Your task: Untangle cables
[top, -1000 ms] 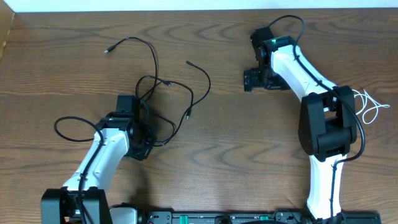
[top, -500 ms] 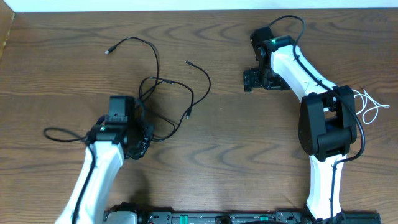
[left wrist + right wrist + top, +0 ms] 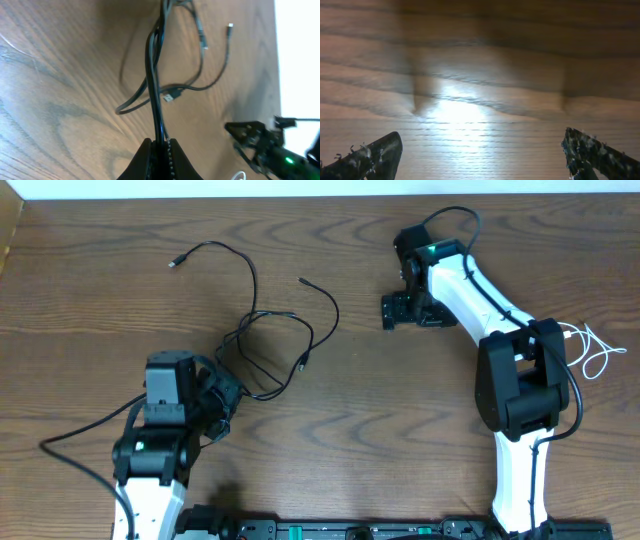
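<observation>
Left gripper (image 3: 222, 388): clamped tight at the lower left of the table (image 3: 380, 410), jaws pressed together on strands of the black cords (image 3: 268, 345). The wrist view shows it plainly: the fingers (image 3: 143, 161) meet, and at least 2 dark strands run straight out from between them.
Black cords: a loose tangle left of centre, pinched at its near side by the left gripper, the rest looping up and away across the wood.
Loose ends: 1 small plug (image 3: 172, 262) lies far up-left, another (image 3: 302, 280) sits up near the middle, and a 3rd (image 3: 301, 364) is just right of the tangle. All 3 lie free on the wood.
Flat plug (image 3: 170, 96): seen from the left wrist, lying on the table just beside the straight strands.
Right gripper (image 3: 398, 311): jaws spread wide with nothing between them, over bare wood in the upper right, well apart from the tangle. Its wrist view puts the fingertips (image 3: 370, 156) at the bottom corners, with only table grain between them.
White cord (image 3: 592, 352): small loops at the far right edge, just beside the right arm (image 3: 520, 380), well apart from the black cords and both grippers.
</observation>
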### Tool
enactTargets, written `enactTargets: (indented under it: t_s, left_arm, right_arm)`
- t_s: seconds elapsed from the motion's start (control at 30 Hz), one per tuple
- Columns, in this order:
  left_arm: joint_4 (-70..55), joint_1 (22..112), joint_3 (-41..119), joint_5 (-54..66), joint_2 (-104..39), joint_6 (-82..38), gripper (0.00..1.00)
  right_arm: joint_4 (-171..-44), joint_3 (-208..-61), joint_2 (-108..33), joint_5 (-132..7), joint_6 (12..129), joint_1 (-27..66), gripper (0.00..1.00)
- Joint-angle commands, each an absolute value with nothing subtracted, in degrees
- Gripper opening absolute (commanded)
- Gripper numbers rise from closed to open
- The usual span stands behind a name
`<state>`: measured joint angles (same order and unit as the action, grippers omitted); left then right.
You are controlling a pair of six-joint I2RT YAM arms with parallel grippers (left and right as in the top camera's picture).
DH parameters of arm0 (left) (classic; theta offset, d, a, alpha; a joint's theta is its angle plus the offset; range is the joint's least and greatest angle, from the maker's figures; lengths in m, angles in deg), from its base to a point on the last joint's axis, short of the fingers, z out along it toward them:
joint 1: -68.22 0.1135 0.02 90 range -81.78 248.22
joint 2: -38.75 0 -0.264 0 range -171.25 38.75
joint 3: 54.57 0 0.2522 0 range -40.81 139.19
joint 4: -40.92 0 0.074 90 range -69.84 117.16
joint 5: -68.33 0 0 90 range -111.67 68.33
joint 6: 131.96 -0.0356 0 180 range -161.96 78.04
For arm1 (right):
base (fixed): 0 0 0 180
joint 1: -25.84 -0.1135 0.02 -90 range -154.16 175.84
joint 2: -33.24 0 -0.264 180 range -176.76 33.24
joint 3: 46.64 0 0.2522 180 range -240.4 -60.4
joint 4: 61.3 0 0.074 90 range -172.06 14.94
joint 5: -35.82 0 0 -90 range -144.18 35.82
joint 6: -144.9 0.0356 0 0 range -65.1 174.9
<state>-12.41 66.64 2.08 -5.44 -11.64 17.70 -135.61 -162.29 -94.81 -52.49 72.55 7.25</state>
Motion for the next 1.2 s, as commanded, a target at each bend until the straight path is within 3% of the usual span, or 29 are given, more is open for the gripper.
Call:
enactTargets:
  t_s: [0.0,0.4,0.73,0.87,1.03,1.17]
  left_arm:
    - [-11.5,66.9,3.7,-4.4,-8.6,16.6,0.08]
    - [-5.6,66.9,3.7,4.1,-3.9,16.5,0.08]
    - [-6.2,64.3,3.5,12.3,-5.5,-2.8,0.08]
    - [-7.7,61.9,3.5,12.7,-7.2,-10.7,0.08]
    - [-8.6,58.9,3.4,12.7,-10.5,-18.9,0.07]
    - [-8.7,56.9,3.4,12.7,-14.1,-19.9,0.07]
  right_arm:
    - [-135.4,-162.6,-95.3,-53.3,73.6,5.6,0.99]
    - [-134.1,-162.6,-95.3,-53.3,73.5,0.0,0.99]
    - [-134.7,-162.6,-95.3,-53.2,72.9,-2.1,0.99]
    - [-135.1,-162.6,-95.3,-59.5,70.8,-1.7,0.99]
    - [-135.6,-162.6,-95.3,-79.4,57.7,0.2,0.99]
    - [-136.9,-162.6,-95.3,-87.4,52.2,1.9,0.99]
